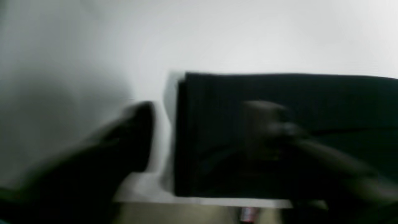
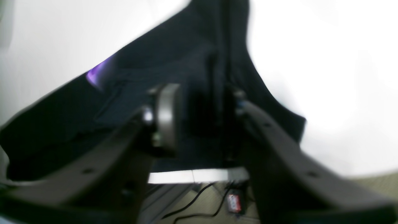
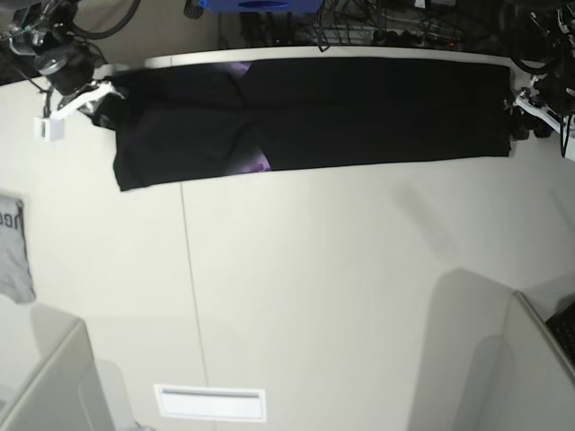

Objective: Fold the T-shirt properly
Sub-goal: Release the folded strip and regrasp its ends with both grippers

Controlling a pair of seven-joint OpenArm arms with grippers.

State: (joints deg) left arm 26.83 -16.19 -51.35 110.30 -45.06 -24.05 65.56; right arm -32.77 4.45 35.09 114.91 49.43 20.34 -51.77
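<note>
I counted one T-shirt (image 3: 341, 112), black, folded into a long band along the far edge of the table (image 3: 341, 296). One light grey garment (image 3: 13, 247) lay at the left edge. Two grippers were in view. The right gripper (image 2: 202, 115) had its jaws apart, hovering above the flat cloth, holding nothing. The left gripper (image 1: 211, 124) stood wide open at the shirt's end, holding nothing. The table was pale and seamed; cables (image 3: 359, 27) lay beyond it.
</note>
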